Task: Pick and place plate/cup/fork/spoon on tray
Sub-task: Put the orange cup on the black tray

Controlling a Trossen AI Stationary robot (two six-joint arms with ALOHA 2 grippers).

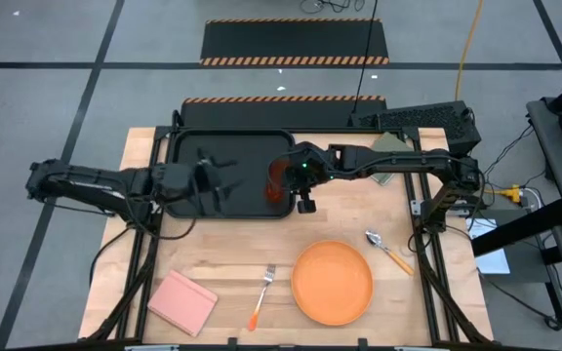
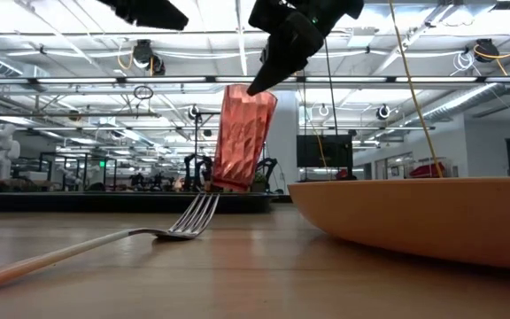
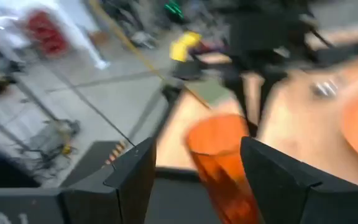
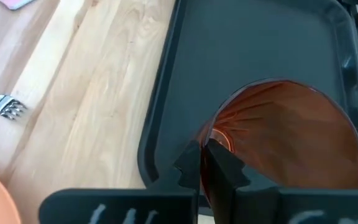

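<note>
Gripping the ribbed translucent cup (image 4: 284,140) rim, right claw (image 4: 209,163), over smooth black tray (image 4: 185,74); left claw (image 3: 194,165) apart.

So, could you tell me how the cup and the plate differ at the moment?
The cup is over the tray, pinched at its rim by the right gripper; the plate lies on the bare table, untouched. The cup is tall, narrow and translucent; the plate is wide, flat and opaque. The cup leans slightly; the plate sits level. Both are orange.
</note>
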